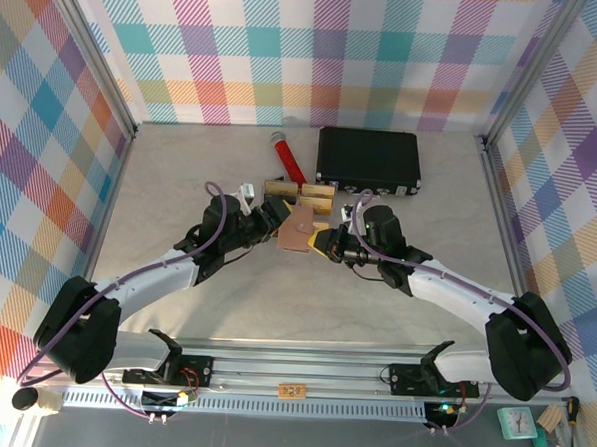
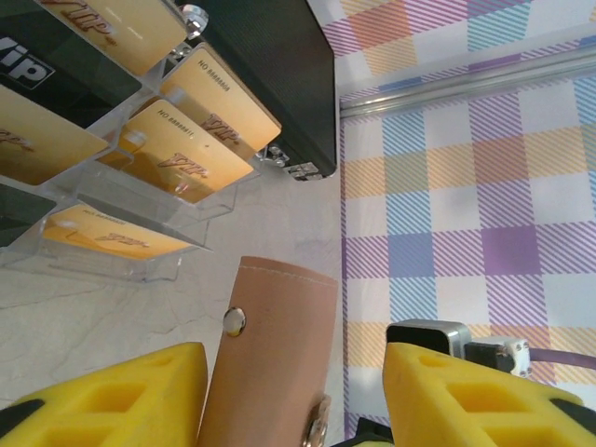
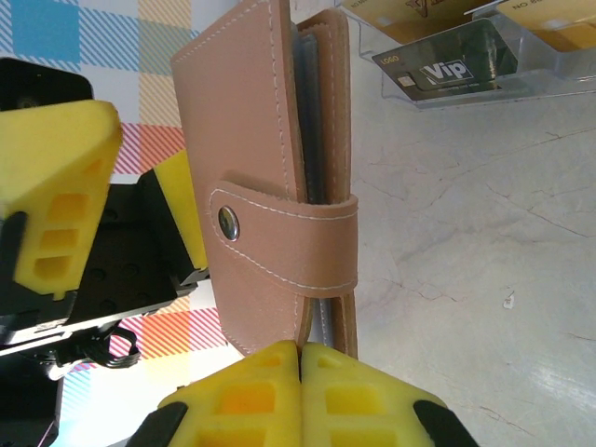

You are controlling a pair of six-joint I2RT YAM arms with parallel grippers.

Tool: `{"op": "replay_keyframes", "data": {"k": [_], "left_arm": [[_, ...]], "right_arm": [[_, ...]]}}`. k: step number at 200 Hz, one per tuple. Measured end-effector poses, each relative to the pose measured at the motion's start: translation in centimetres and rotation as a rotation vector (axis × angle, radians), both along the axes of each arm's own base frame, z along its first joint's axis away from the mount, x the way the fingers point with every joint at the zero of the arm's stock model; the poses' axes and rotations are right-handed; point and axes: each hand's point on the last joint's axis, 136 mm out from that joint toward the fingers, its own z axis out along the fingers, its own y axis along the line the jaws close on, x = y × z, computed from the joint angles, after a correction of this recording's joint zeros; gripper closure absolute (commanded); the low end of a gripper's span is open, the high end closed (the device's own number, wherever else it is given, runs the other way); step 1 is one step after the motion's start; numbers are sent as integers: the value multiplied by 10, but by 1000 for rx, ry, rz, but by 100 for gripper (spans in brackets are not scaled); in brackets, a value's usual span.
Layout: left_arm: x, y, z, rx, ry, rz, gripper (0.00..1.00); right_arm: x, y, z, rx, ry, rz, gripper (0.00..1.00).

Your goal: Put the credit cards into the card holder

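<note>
At mid-counter (image 1: 181, 167), between the two arms:

- Card holder (image 1: 298, 236): reddish-brown wallet, held up off the surface and standing on edge. Its strap (image 3: 289, 244) is wrapped across the open side, and the metal snap (image 3: 226, 223) is visible on the strap's end.
- Right hand (image 3: 300, 358): yellow pads pressed together, pinching the lower edge of the card holder.
- Left hand (image 2: 293, 363): jaws apart, one on either side of the card holder. The left pad sits against the leather, and a gap shows at the other pad. It has no grip on the holder.
- Credit cards (image 2: 177, 154): gold-tan faces with script lettering, lying in the slots of a clear tray (image 2: 140, 265) just behind the card holder. One dark card marked "Vip" (image 3: 438, 70) lies among them.
- Black case (image 1: 369, 157): flat and closed, at the rear of the counter, just beyond the tray.
- Red stick-shaped item (image 1: 288, 159): lies left of the case, near the tray.
</note>
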Motion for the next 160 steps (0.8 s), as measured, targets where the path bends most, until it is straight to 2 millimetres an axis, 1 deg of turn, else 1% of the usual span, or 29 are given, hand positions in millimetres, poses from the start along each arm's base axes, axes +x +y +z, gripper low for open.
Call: {"op": "replay_keyframes", "data": {"k": [18, 35, 56, 77, 107, 109, 112, 126, 134, 145, 160], "left_arm": [[0, 0, -1, 0, 0, -2, 59], [0, -2, -2, -1, -1, -10, 63], [0, -4, -6, -2, 8, -19, 72], [0, -5, -10, 4, 15, -26, 79], [1, -7, -14, 15, 12, -35, 93], [1, -7, -14, 16, 11, -35, 93], [1, -7, -14, 17, 10, -36, 94], [1, -7, -15, 30, -1, -45, 96], [0, -6, -16, 40, -1, -48, 97], [-1, -6, -19, 59, -4, -53, 97], [-3, -3, -22, 87, -6, -59, 97]], "right_arm": [[0, 0, -1, -1, 2, 0, 100], [0, 0, -3, -4, 6, 0, 100], [1, 0, -5, -8, 10, 0, 100], [1, 1, -7, -11, 14, 0, 100], [1, 1, -9, -15, 18, 1, 100], [1, 1, -9, -17, 17, 1, 98], [1, 0, -9, -19, 15, 1, 93], [1, -1, -11, -41, 11, 4, 58], [1, -4, -13, -69, 3, 0, 43], [1, -9, -13, -113, -12, -7, 31], [2, -18, -7, -172, -44, -20, 22]]}}
